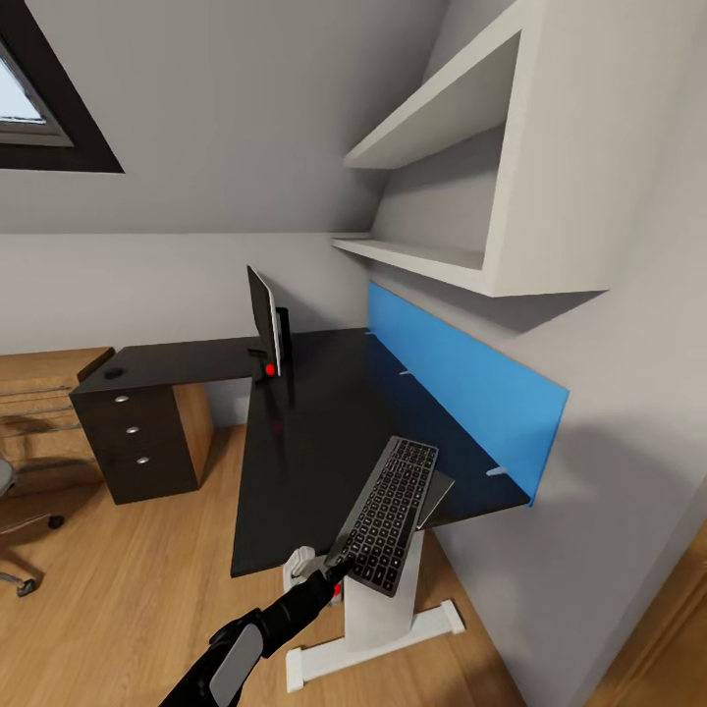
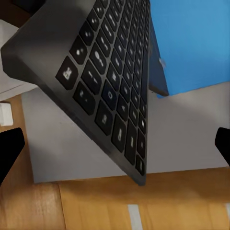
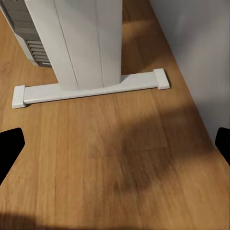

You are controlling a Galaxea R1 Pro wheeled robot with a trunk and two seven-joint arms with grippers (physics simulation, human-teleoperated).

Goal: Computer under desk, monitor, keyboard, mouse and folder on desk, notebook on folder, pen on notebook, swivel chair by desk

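Keyboard (image 1: 391, 513) sits at the tabletop's (image 1: 314, 432) near end, about 5 o'clock from the monitor (image 1: 264, 321); its near corner hangs over the edge and it is tilted, far end propped on a thin grey slab, which is probably why it is not lying flat. My left jaws (image 1: 337, 570) are at that overhanging corner, but whether they are clenched on it or released I cannot tell; in the left wrist view my fingertips (image 2: 10, 148) stand wide apart with the keys between. Right jaws (image 3: 115, 148) are released, fingertips spread over bare floor beside the white leg (image 3: 88, 43), idle, and the chair (image 1: 15, 530) waits at 9 o'clock.
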